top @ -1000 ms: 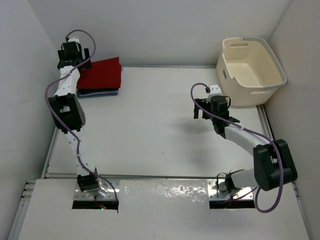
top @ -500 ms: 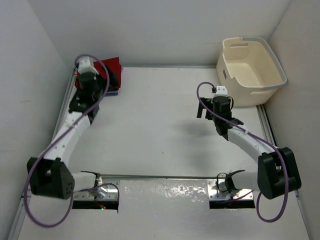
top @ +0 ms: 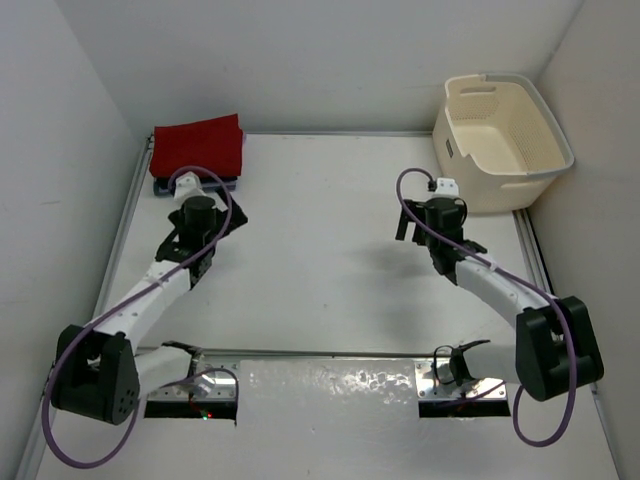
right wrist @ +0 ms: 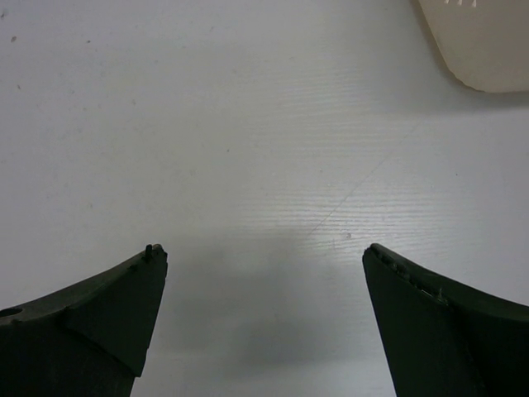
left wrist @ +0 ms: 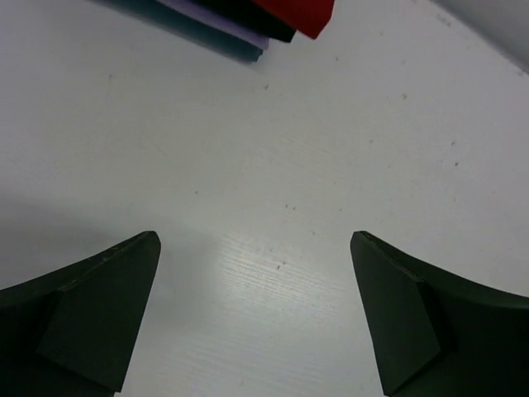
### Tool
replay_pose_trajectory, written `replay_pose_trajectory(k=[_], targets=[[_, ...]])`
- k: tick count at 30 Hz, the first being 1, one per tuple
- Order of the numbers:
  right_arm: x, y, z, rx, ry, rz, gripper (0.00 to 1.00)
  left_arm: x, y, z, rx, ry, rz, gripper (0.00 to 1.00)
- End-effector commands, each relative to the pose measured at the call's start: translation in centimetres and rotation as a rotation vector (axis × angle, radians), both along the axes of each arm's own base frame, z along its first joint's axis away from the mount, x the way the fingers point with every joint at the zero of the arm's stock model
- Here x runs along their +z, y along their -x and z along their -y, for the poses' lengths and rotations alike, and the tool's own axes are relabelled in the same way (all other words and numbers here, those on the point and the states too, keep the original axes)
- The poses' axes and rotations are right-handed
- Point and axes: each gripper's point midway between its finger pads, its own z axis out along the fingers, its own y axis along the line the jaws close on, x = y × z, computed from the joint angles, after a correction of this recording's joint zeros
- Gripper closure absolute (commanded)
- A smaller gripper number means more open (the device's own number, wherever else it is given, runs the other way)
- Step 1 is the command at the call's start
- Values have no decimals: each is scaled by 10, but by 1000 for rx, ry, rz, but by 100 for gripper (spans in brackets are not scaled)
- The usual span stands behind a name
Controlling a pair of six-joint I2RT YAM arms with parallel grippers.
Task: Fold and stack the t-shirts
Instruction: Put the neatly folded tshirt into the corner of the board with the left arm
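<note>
White bench all round, pale walls on three sides, and I'm watching both wrist views at once. Left gripper: jaws spread wide, nothing between them but bare surface. Right gripper: same story, wide apart and empty over open bench.

Working outward from the left one, the t-shirts sit just beyond it in the far left corner, folded and piled. The red shirt is on top. Through the left wrist I can pick out the layered edges beneath it: black shirt, lavender shirt, then the teal-blue shirt flat on the bench. Out from the right gripper, the cream laundry basket stands near it in the far right corner, and I see nothing inside it. By my reckoning the job is about finished.

If I had to shift anything, that cloth looks light and limp. Pinch one layer and I'd expect the fold to sag open. I'd take hold across a folded edge, catching every layer, ideally one gripper at each end. I'd also expect the layers to slide on each other, so I'd avoid nudging the pile sideways.

What I can't make out:
- The left wrist view cuts the stack off at its top edge, showing only a corner.
- From above, the red shirt covers nearly everything beneath it, so I can't judge how tidy the lower folds are.
- The basket's near inner wall is hidden from the overhead camera.
</note>
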Motion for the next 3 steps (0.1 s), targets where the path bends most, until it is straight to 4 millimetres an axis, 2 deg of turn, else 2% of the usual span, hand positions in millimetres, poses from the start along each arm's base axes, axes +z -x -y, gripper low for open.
replay_pose_trajectory(k=[1,3], targets=[[0,-2,0,11,17,17,1,30,-11,-1,21,18,121,0],[2,-2,5,-22,18,22,1,32,-12,-1,20,12,128,0]])
